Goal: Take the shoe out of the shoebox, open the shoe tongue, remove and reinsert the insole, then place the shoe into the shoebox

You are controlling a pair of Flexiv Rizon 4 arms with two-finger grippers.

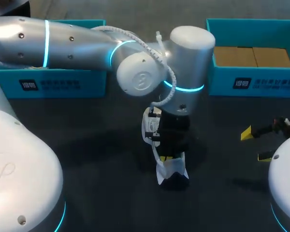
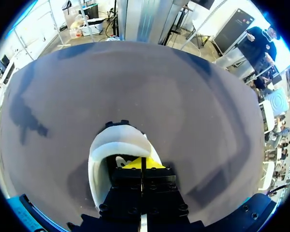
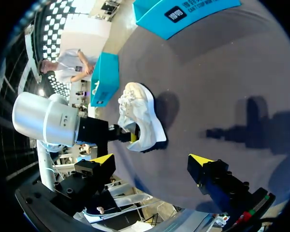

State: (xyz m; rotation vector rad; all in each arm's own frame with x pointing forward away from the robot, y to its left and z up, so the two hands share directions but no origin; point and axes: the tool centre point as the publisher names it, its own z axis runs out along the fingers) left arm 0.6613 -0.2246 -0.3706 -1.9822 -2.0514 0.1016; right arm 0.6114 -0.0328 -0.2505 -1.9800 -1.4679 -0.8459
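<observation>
Left pincer — tips together — sits inside the white shoe; right pincer gapes wide, empty.

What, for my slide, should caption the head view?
Left gripper shut inside the white shoe; right gripper open nearby.

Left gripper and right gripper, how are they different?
The left gripper has its yellow tips pressed together; the right gripper has its tips wide apart. The left gripper is in the opening of the white shoe; the right gripper is off to the side, touching nothing. Both have yellow tips.
</observation>
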